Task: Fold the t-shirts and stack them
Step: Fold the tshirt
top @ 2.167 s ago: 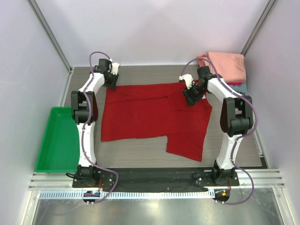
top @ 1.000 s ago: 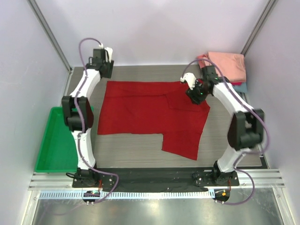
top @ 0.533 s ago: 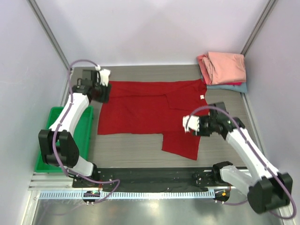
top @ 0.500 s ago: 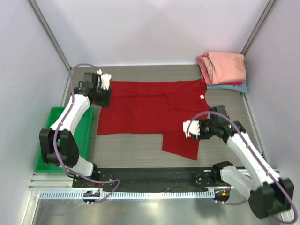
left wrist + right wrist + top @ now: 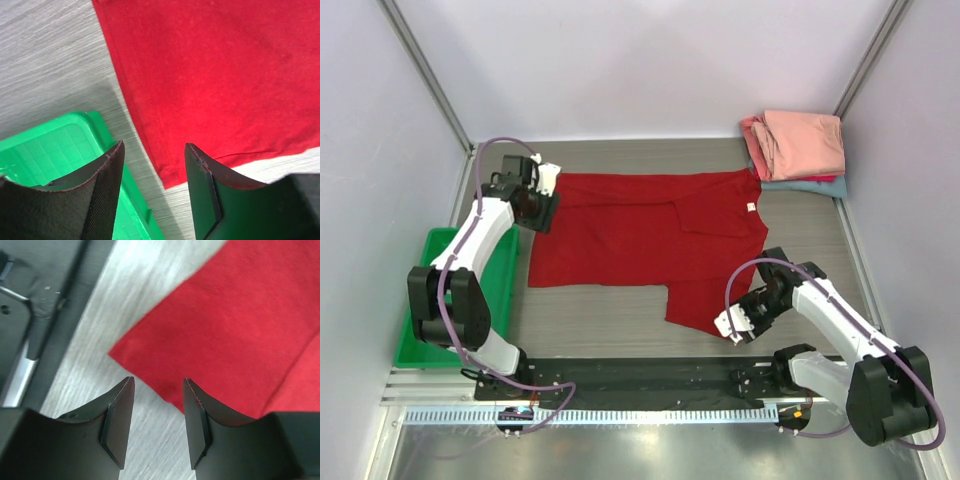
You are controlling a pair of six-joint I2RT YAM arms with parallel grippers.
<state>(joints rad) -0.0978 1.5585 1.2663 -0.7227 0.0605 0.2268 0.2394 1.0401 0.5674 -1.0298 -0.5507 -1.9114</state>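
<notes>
A deep red t-shirt (image 5: 640,235) lies on the table with its far side folded in, its small white neck label (image 5: 752,208) at the right. My left gripper (image 5: 537,210) is open and empty above the shirt's left edge; in the left wrist view the shirt's corner (image 5: 172,175) lies between my fingers (image 5: 105,185). My right gripper (image 5: 737,326) is open and empty over the shirt's near right corner (image 5: 130,352). A stack of folded t-shirts (image 5: 802,142), salmon-pink on top and teal (image 5: 820,186) below, sits at the back right.
A green plastic tray (image 5: 445,300) lies at the left table edge, close to my left gripper, and shows in the left wrist view (image 5: 50,150). The black base plate (image 5: 650,372) runs along the near edge, just in front of my right gripper.
My right arm has swung from the shirt's far right collar area down to its near right corner. My left gripper has shifted from the far left corner to the left edge. The shirt lies still.
</notes>
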